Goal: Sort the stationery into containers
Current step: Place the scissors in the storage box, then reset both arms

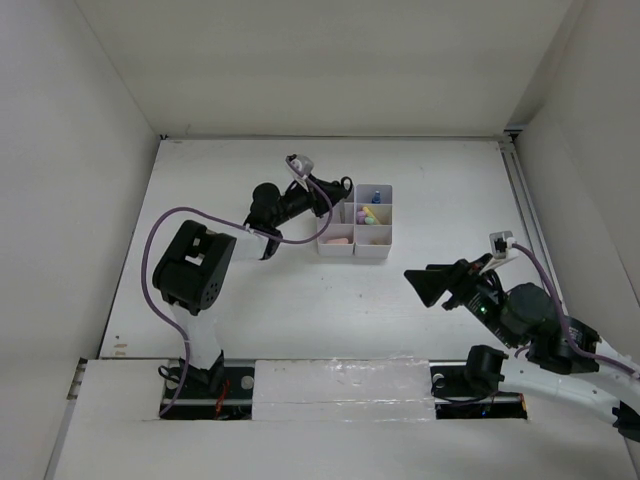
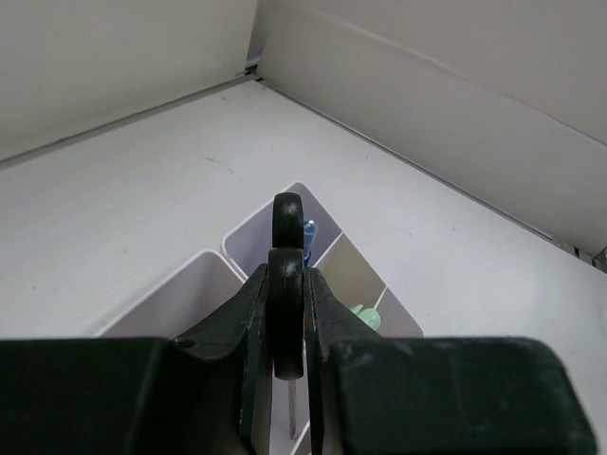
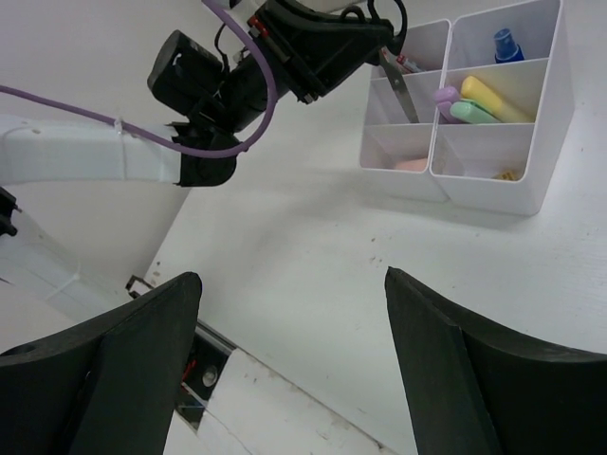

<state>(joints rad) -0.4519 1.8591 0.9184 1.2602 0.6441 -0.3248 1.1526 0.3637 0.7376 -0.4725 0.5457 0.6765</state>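
Scissors hang blades-down over the left column of the tray, clamped by their black handles in my left gripper so they drop in point-first. My right gripper hovers near right, spread wide, empty.

There is one white organiser tray with six compartments, and one pair of black-handled scissors. The highlighters number three: yellow, green and pale purple. There is also one blue piece, one pinkish block, and two arms, left and right.
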